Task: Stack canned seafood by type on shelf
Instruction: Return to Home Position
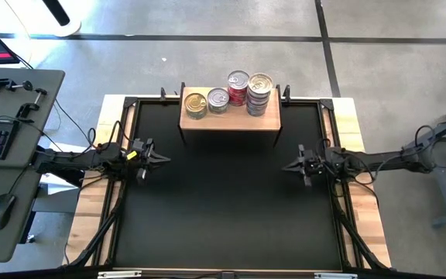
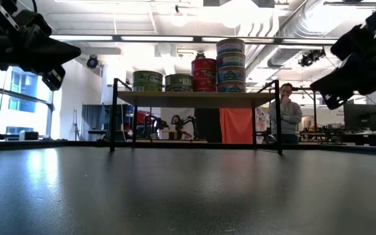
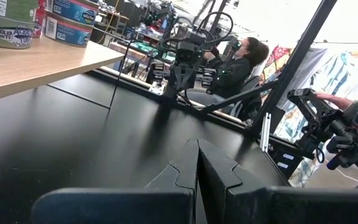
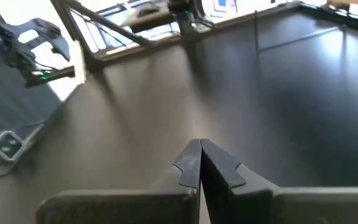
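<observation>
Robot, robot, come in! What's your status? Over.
Left gripper and right gripper shut, empty, over the black mat. Round flat seafood tins lined up on the light-brown wooden shelf. Nothing in the way.

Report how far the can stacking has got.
Done: the cans stand in four piles on the shelf, seemingly grouped by label. In hand: nothing; the left hand and right hand are both shut and empty, out at the sides of the mat. Left: apparently nothing, since no loose can shows.
</observation>
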### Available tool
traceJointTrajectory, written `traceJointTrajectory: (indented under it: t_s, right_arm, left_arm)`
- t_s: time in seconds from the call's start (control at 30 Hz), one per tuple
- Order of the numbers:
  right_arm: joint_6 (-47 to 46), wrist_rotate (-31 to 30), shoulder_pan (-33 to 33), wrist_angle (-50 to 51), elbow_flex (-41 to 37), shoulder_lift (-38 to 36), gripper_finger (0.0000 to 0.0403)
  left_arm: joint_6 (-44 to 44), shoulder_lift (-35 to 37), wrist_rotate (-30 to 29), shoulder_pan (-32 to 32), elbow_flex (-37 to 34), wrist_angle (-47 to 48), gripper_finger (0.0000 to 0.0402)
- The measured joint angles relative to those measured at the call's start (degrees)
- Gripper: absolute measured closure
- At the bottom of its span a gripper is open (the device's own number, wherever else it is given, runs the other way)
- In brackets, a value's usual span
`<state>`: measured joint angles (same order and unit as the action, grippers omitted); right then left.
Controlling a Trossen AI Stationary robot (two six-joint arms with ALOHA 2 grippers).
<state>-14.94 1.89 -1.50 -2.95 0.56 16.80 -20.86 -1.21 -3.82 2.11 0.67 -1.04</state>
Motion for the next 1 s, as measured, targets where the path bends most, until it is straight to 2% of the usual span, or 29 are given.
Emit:
traceJointTrajectory:
  t_s: [0.4, 1.0]
  right_arm:
    - [0.0, 0.0, -1.6, 2.0, 0.0, -16.8, 0.0402]
    - [0.0, 0.2, -1.5, 1.7, 0.0, -16.8, 0.0402]
  left_arm:
    - [0.0, 1.0, 0.1, 0.0, 0.0, 0.1, 0.0401]
    - [0.0, 1.0, 0.0, -1.0, 0.1, 0.0, 0.0401]
